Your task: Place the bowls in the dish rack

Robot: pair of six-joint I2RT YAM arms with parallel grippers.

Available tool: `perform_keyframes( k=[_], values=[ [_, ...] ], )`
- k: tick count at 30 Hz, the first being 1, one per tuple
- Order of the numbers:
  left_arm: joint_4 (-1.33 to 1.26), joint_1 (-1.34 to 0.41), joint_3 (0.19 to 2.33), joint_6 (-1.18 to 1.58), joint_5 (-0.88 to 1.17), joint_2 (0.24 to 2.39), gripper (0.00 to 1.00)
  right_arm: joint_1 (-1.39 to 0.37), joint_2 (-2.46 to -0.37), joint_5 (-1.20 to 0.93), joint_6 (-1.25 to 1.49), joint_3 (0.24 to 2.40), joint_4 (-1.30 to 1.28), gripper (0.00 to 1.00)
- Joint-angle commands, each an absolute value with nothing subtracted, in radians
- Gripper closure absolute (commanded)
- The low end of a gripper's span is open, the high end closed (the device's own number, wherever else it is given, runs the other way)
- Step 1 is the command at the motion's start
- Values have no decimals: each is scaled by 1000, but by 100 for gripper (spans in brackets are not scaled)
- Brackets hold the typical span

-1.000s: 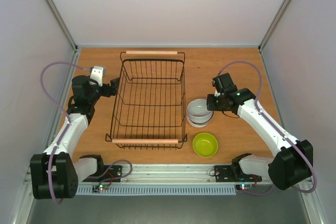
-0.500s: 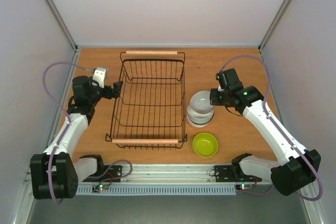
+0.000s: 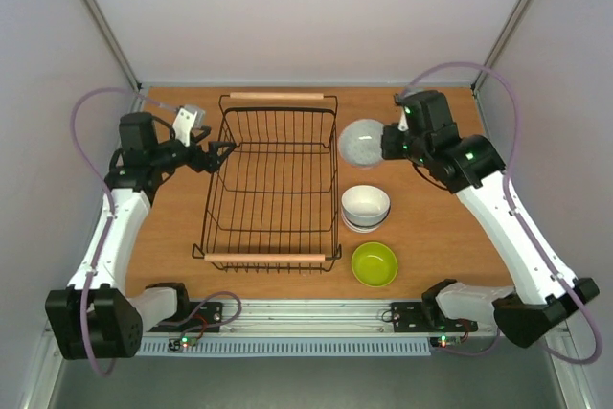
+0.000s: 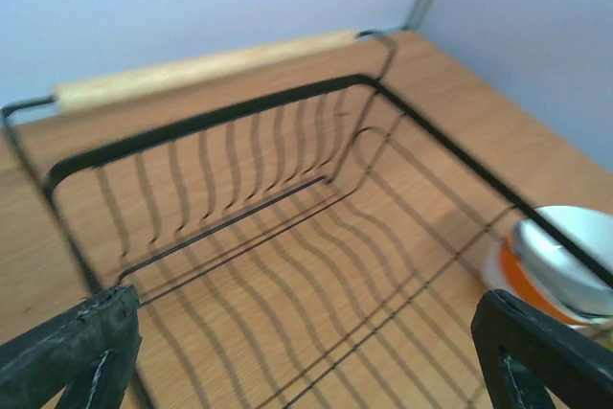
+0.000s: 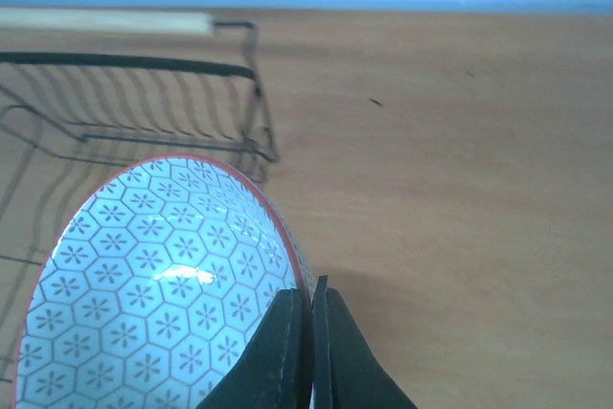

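The right arm is stretched far out with its elbow high. The right hand (image 3: 387,141) is turned left toward the far right corner of the dish rack (image 3: 278,110). It is pinched tight on the rim of a patterned bowl (image 3: 362,143), which hangs tilted just outside the rack's right edge, clear of the tabletop (image 3: 172,237). From overhead that bowl looks plain pale grey. The right wrist camera shows the same bowl (image 5: 163,284) lined with blue hexagons and little flowers, with a thin red edge, and the two fingers (image 5: 284,342) clamping its wall between them. Behind it are the rack's corner wires (image 5: 144,64) and one wooden handle.

The left arm runs up the left side of the tabletop. The left hand (image 3: 216,153) points right at the rack's left rim, spread wide and holding nothing. Its wrist camera looks across the wire floor of the rack (image 4: 287,189), with the dark fingertips (image 4: 86,332) at the bottom corners of the picture. That view also shows the stack of bowls (image 4: 551,261) beyond the right wall, with an orange one under a white one. The overhead view shows only the white top of that stack (image 3: 365,206), which stands just right of the rack. The lime green bowl (image 3: 374,263) sits alone nearer the arm bases.
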State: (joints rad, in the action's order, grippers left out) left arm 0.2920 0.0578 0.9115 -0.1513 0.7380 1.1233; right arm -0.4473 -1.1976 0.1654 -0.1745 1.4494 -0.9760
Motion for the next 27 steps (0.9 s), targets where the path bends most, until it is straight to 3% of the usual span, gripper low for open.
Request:
perform_keyframes(
  k=[1,14,27],
  values=[
    [523,51,1056,-188,997,1157,5,-582,-1335,210,-212,1609,-939,99],
    [682,31,1127,-204,1104,1192,4,-874,-1779,431,-305,2046,-1016,99],
    [670,-73,1109,-212,881,1279,12,-991,-1868,462,-329,2176,-1027,99]
  ],
)
